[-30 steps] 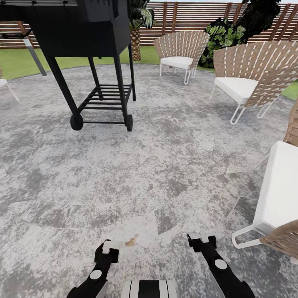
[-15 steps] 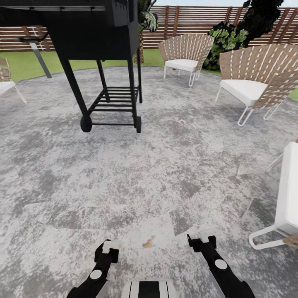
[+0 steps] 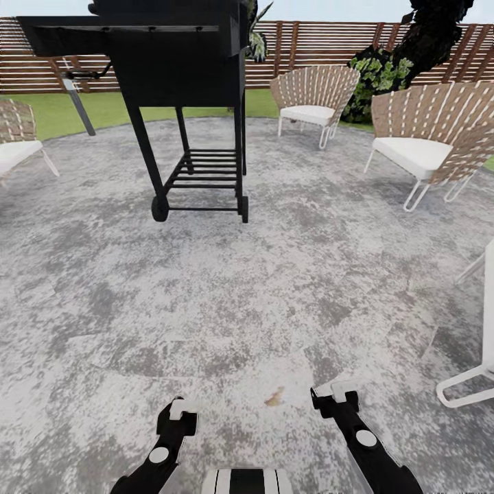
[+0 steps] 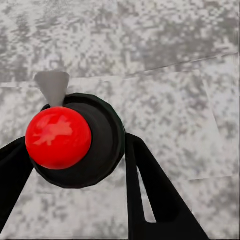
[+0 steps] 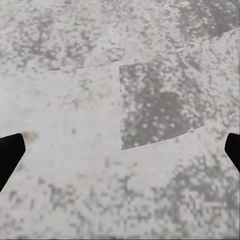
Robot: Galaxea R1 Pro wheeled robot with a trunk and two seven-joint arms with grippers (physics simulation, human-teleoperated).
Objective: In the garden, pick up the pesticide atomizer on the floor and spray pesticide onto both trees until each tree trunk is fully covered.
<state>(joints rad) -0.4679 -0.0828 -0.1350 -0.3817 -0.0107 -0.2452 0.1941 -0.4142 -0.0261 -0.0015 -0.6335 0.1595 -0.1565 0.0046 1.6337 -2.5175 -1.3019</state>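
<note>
The pesticide atomizer (image 4: 59, 137) sits between my left gripper's black fingers (image 4: 145, 190): a red round cap on a dark body, with a small grey nozzle. My left gripper (image 3: 180, 412) is shut on it, low over the grey speckled paving at the bottom of the head view. My right gripper (image 3: 336, 396) hangs beside it, and in the right wrist view it (image 5: 120, 152) is open over bare paving. The garden's green lawn (image 3: 103, 110) and brown slat fence (image 3: 322, 48) lie far ahead. Both trees are in view.
A black wheeled grill (image 3: 178, 68) stands ahead on the paved patch (image 3: 274, 274). Wicker chairs with white cushions ring the patch at back centre (image 3: 312, 103), right (image 3: 425, 137) and left (image 3: 17, 137). A white chair frame (image 3: 473, 384) is close at the right edge.
The whole head picture has slid rightward and down, so the camera has moved; the grill and chairs hold their places. Both grippers keep the same pose.
</note>
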